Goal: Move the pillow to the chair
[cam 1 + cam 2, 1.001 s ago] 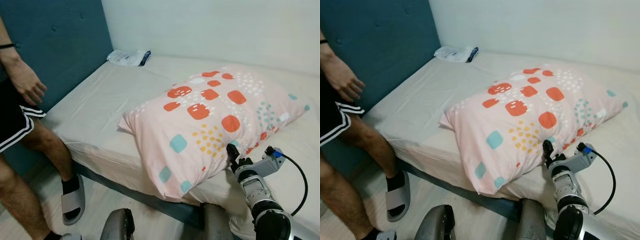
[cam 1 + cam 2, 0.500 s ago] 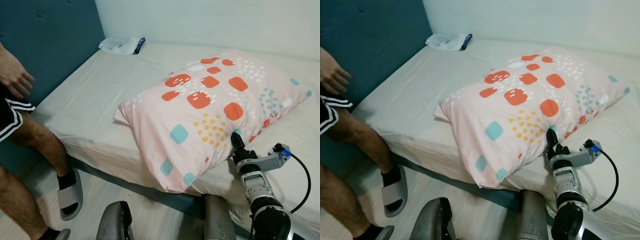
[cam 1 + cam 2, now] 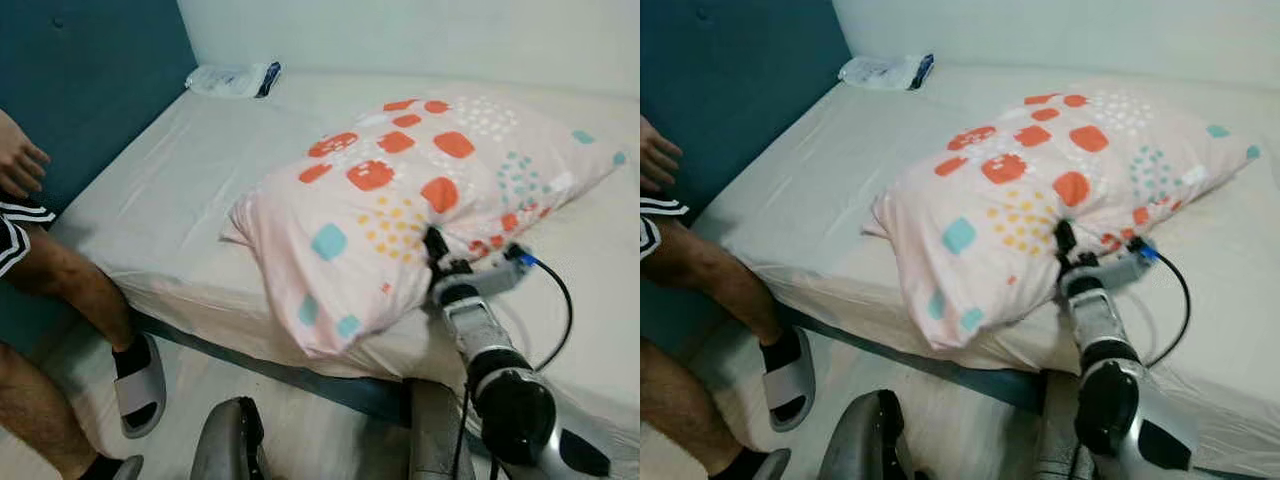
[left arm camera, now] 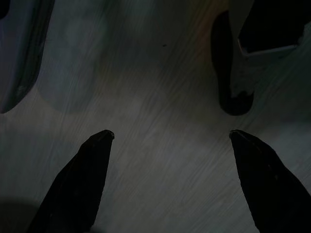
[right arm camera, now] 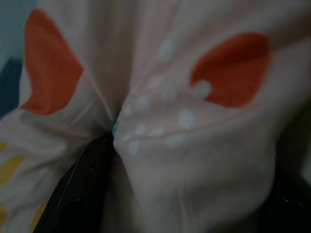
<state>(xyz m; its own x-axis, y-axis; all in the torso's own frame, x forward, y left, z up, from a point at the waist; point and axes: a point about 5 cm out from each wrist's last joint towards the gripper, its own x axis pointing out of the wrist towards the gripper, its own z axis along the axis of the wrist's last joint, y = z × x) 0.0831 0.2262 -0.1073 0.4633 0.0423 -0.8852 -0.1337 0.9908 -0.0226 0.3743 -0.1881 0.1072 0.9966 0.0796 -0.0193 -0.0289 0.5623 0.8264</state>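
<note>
A large pink pillow with orange, teal and yellow patches lies slantwise on the white bed, one corner hanging over the near edge. My right gripper is pushed into the pillow's near side and dents the fabric. In the right wrist view the pillow cloth bulges in a fold between the two spread black fingers, so the right gripper is open around it. My left gripper hangs open over the pale floor, holding nothing.
A person stands at the left by the bed's edge, with a leg, a grey sandal and a hand. A teal headboard backs the bed. A plastic packet lies at the far corner.
My right gripper has pushed forward into the pillow, and the cloth now folds around it. The camera has shifted, so the whole scene sits differently.
</note>
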